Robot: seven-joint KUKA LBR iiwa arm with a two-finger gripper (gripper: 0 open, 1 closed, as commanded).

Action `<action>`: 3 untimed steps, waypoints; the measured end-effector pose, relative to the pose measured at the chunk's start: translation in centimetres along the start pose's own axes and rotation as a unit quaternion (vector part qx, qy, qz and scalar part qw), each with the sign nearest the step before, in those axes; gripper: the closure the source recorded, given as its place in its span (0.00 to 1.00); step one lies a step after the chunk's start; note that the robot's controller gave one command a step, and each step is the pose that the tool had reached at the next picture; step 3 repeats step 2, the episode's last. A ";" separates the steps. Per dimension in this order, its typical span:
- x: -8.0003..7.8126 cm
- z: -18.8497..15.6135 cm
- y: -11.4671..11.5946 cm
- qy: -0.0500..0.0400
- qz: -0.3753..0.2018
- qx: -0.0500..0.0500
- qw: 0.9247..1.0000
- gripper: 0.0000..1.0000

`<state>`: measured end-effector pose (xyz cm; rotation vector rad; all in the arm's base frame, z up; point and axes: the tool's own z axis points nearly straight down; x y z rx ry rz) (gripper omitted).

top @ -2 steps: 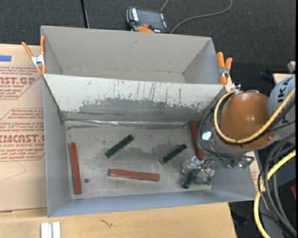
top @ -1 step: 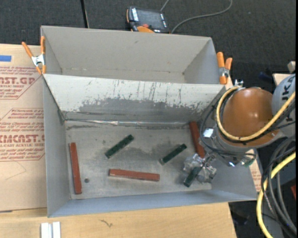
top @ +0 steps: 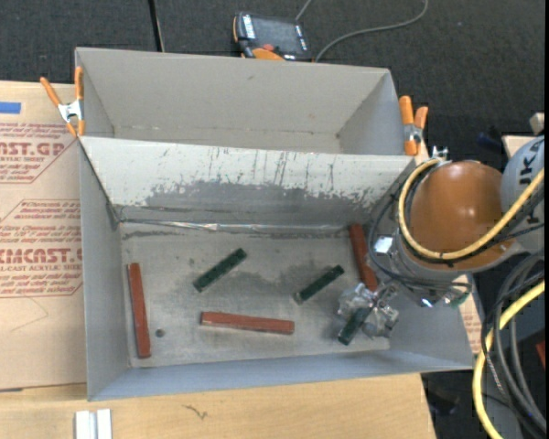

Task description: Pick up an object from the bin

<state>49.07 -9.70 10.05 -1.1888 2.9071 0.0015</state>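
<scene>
A short dark green stick [top: 348, 330] lies on the floor of the bin [top: 256, 176], in the near right corner, close to the front wall. The pincer [top: 368, 311] is down right at this stick and seems to touch its top end. I cannot tell how far open the pincer is, or if it has the stick in it. A second green stick [top: 318, 283] lies near, a bit up and to the left. A leaning red stick [top: 361, 256] rests along the right wall, just beside the arm. A long red stick [top: 247, 322] lies flat in the middle, and a third green stick [top: 220, 270] lies above it. What could go wrong? I think the pincer may catch only the tip, so the stick could tilt and slip out on the way up. The walls are close here too, so the arm could bump one.
</scene>
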 end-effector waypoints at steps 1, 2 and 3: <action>-0.2 -3.3 0.0 -0.001 0.000 0.001 1.000 1.00; -0.3 -9.1 0.0 -0.002 0.001 0.003 1.000 1.00; -0.3 -9.1 0.0 -0.002 0.001 0.003 1.000 1.00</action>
